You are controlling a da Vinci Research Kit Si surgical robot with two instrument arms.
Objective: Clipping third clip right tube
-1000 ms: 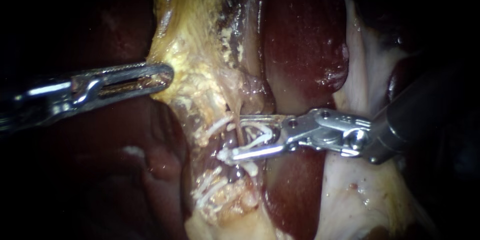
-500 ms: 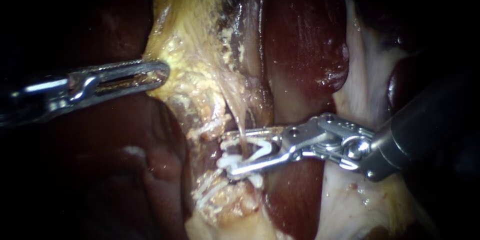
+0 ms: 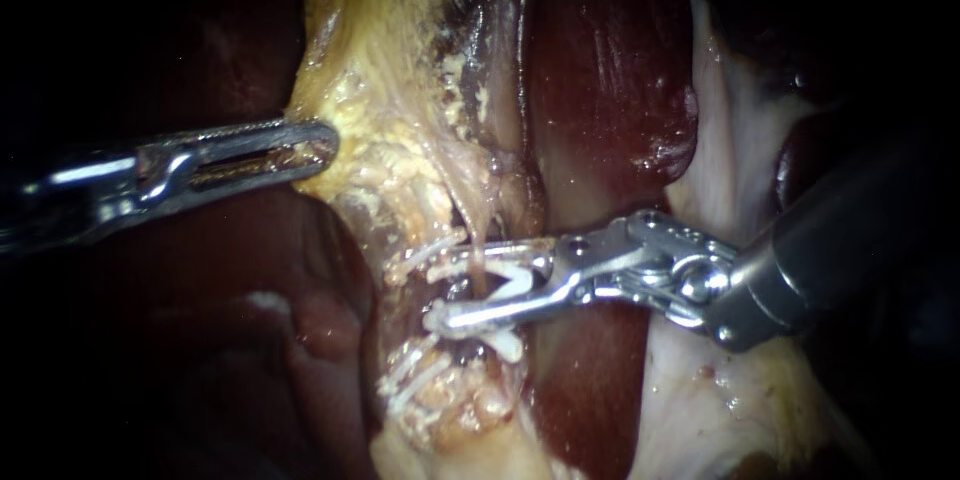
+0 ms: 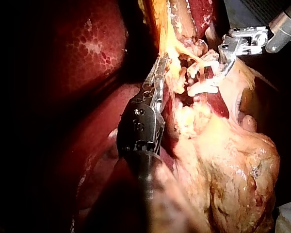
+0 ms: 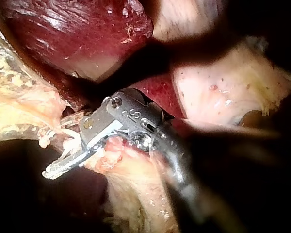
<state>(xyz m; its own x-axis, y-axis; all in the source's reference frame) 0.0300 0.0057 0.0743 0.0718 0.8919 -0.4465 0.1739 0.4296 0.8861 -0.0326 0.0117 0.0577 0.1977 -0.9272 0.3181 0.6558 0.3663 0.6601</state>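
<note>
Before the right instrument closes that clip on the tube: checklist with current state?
1. Clip seated in the right instrument: ok, both jaws hold it, legs spread.
2. Tube between the clip's legs: ok, it crosses the gap in the endoscope view.
3. Clip tips past the tube: ok, they reach beyond it.
4. Nothing extra caught behind the tube: cannot tell, hidden.
5. Clearance from the other clips: cannot tell; they lie close by along the tube.
6. Left instrument out of the way: ok, at the edge of the yellow tissue, apart from the site.
</note>
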